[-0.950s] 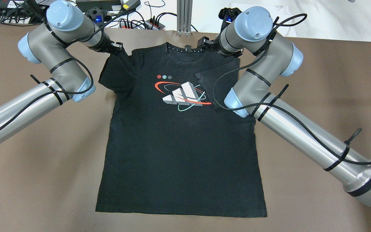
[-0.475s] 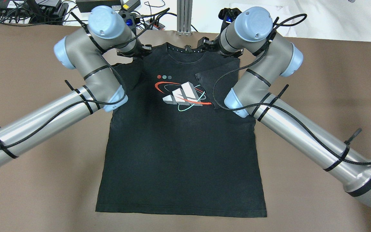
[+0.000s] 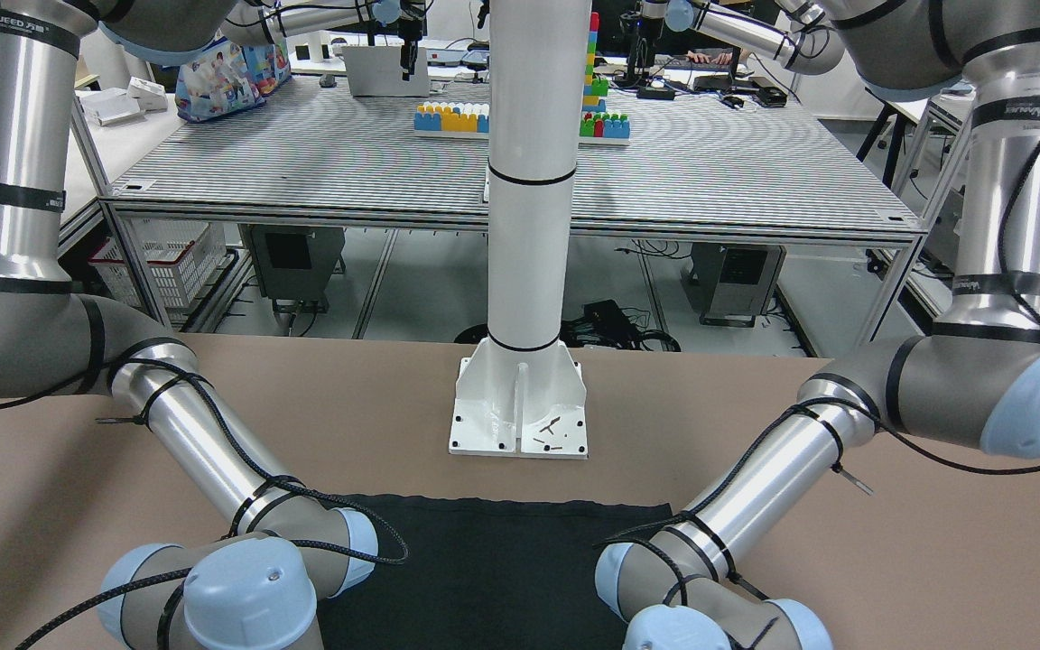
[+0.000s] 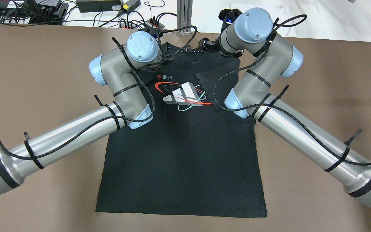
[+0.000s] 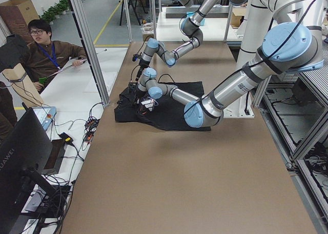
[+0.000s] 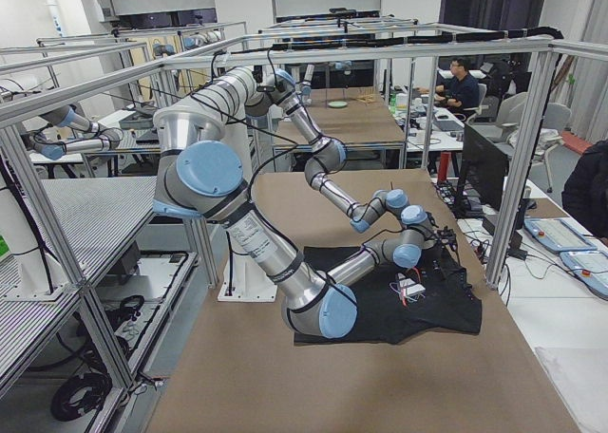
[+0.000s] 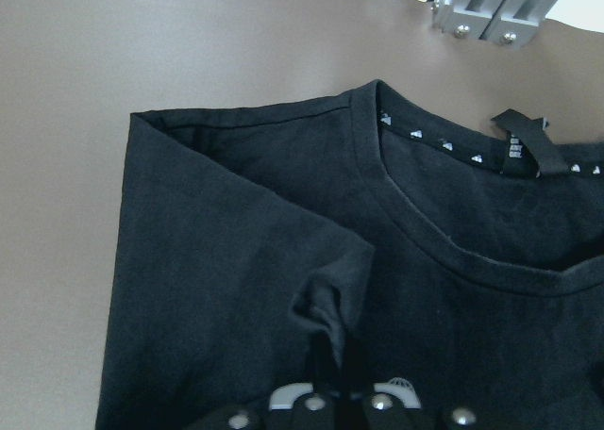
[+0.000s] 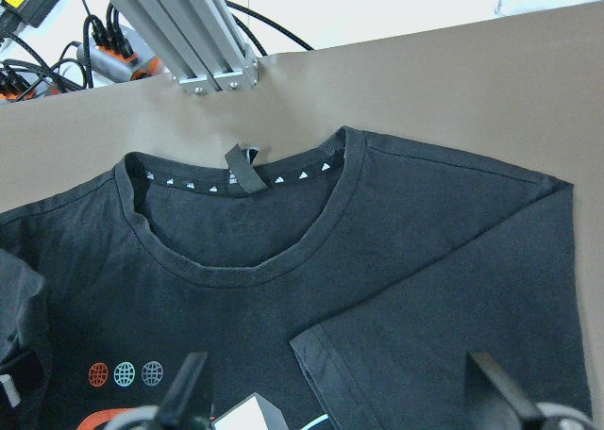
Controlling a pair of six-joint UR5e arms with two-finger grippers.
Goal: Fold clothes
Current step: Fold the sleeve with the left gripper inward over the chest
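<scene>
A black T-shirt [image 4: 179,154] with a red, white and teal chest print lies flat on the brown table [image 4: 43,64], collar at the far edge. Its hem end shows in the front-facing view [image 3: 484,560]. The sleeve on the right [image 4: 219,80] lies folded in over the chest. My left gripper [image 7: 330,388] is shut on a pinch of the other sleeve [image 7: 236,270], which is folded in beside the collar [image 7: 425,232]. In the overhead view my wrist hides it. My right gripper [image 8: 340,392] is open and empty, well above the shirt beside the collar [image 8: 245,260].
A white post with a base plate [image 3: 520,411] stands at the table's near edge by the hem. An aluminium post [image 4: 184,16] and cables with power strips [image 4: 134,22] sit past the far edge. An operator [image 5: 46,49] sits at the table's end.
My left arm has swung to the right, carrying the sleeve from out at the side in over the shirt toward the collar. My right arm has not moved.
</scene>
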